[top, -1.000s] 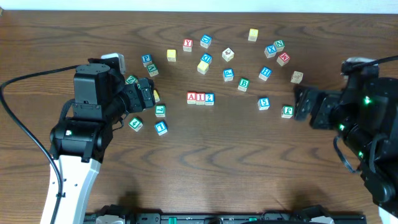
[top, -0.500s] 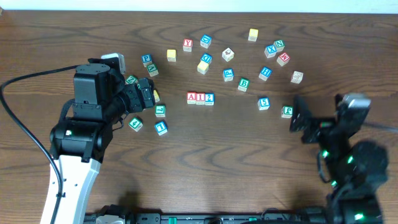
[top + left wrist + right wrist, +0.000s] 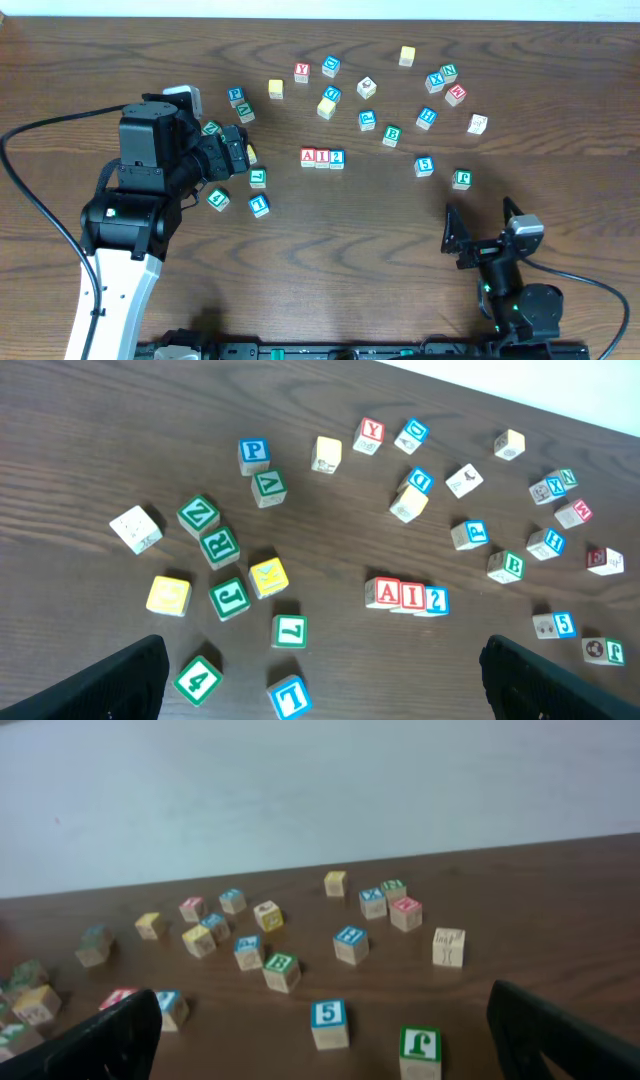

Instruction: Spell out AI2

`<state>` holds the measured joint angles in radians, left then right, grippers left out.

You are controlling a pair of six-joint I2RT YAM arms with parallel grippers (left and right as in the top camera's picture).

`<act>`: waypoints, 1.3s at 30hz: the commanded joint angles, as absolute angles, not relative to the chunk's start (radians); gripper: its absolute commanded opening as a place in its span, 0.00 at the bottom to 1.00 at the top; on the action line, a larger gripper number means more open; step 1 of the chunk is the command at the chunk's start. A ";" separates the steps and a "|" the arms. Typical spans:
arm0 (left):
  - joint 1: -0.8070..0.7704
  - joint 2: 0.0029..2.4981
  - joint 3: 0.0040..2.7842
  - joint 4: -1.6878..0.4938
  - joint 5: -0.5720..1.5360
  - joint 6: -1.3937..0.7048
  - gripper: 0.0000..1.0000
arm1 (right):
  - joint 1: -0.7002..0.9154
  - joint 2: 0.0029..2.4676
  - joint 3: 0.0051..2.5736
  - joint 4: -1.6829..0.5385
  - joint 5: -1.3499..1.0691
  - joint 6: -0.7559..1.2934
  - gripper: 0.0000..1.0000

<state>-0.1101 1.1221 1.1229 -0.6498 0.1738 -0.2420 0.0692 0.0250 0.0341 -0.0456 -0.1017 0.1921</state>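
The A cube (image 3: 308,156), I cube (image 3: 322,157) and 2 cube (image 3: 337,158) stand touching in a row at mid-table, reading AI2. The left wrist view shows the A cube (image 3: 386,593), I cube (image 3: 411,596) and 2 cube (image 3: 436,600) ahead of my left gripper (image 3: 325,682), whose jaws are open and empty. In the overhead view my left gripper (image 3: 243,152) hovers left of the row. My right gripper (image 3: 482,222) is open and empty near the front right, well away from the row. From the right wrist, the 2 cube (image 3: 171,1004) shows beside my right gripper's (image 3: 335,1056) left finger.
Loose letter cubes are scattered across the back of the table. A blue 5 cube (image 3: 424,166) and a green cube (image 3: 461,179) lie right of the row. A blue T cube (image 3: 259,205), a green 4 cube (image 3: 218,198) and others crowd round the left gripper.
The right arm has pulled back from beside the green cube toward the table's front edge, jaws still open. The left arm and the cubes have not moved.
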 commanded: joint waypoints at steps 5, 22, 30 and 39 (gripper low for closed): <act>-0.106 1.124 1.126 -0.651 0.168 -0.236 0.98 | 0.065 0.005 0.006 -0.068 -0.105 0.115 0.99; -0.106 1.124 1.126 -0.651 0.168 -0.236 0.98 | 0.065 0.007 0.006 -0.068 -0.104 0.110 0.99; -0.106 1.124 1.126 -0.651 0.168 -0.237 0.98 | 0.065 0.007 0.006 -0.068 -0.104 0.110 0.99; -0.104 1.109 1.121 -0.719 0.087 -0.200 0.98 | 0.065 0.007 0.006 -0.068 -0.104 0.110 0.99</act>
